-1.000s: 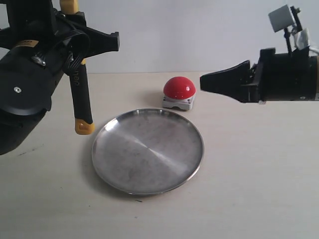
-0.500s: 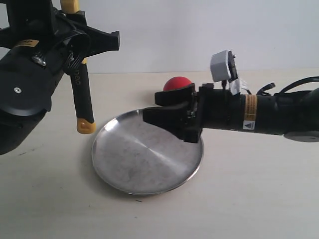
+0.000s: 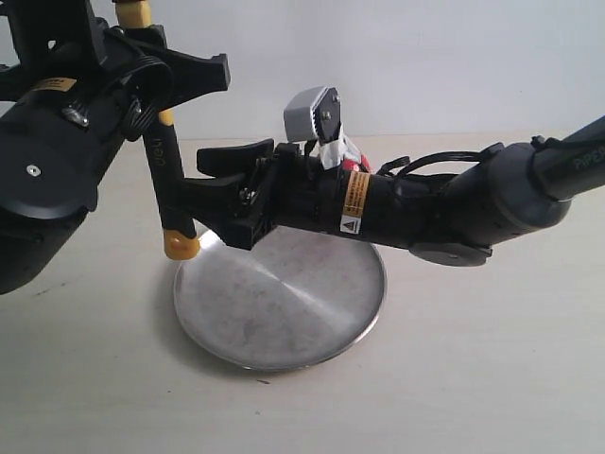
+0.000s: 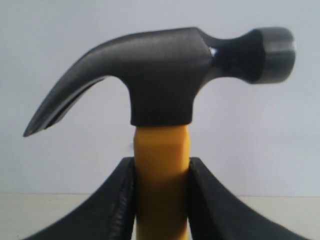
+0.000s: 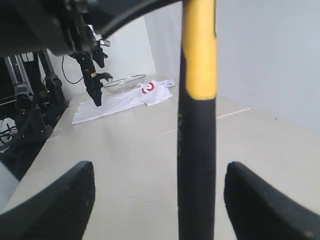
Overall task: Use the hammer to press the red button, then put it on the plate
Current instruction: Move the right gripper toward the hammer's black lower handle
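**Head-heavy hammer held upright, second grip waiting**

The hammer [image 3: 166,175] hangs upright in the upper left of the exterior frame, clear of the tabletop [image 3: 492,359]. Its yellow rounded end is near the upper-left rim of the plate [image 3: 284,312]. The left end effector [image 4: 161,175] is clamped on the yellow neck, directly under the dark metal head. The right end effector [image 5: 160,205] has its fingers apart, one on each side of the black handle, and neither touches it. I judge the tool rigid and top-heavy. A hold low on the handle would let the head swing, so a grasp higher on the matte grip seems safer. The plate is shallow, dull, scuffed metal, so it is likely to slide if struck. The red button is partly hidden behind the right arm.
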Controlling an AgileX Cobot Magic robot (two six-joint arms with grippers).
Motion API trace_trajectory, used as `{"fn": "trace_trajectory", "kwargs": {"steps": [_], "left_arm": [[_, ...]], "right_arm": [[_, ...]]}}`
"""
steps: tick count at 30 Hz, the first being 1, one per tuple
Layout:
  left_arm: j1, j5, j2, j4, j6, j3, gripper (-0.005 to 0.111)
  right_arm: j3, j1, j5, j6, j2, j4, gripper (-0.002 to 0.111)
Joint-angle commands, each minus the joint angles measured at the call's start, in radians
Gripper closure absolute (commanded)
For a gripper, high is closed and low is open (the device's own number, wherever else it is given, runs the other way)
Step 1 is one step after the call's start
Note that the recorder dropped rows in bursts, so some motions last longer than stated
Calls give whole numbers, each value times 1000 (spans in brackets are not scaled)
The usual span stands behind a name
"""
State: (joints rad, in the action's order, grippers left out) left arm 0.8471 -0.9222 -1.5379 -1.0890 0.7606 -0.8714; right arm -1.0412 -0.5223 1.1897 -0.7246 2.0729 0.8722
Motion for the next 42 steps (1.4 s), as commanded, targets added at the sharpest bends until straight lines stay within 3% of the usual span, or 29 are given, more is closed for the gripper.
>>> {"fn": "trace_trajectory", "kwargs": {"steps": [1,17,36,42], "left_arm": [[4,-49,10,40,-9,-15,107],[4,11,10,94,-9,-15,107],[4,16,10,97,-9,-15,107],[4,37,10,120,-39,-15,107]], "right_arm": [[-40,-6,-44,-37,29,-7,38],[-165,-30,-147,-135,95,40,38],[-214,-35,-196,-111,110,-8,44],[-214,-35,-228,-111,110,-6,59]]}}
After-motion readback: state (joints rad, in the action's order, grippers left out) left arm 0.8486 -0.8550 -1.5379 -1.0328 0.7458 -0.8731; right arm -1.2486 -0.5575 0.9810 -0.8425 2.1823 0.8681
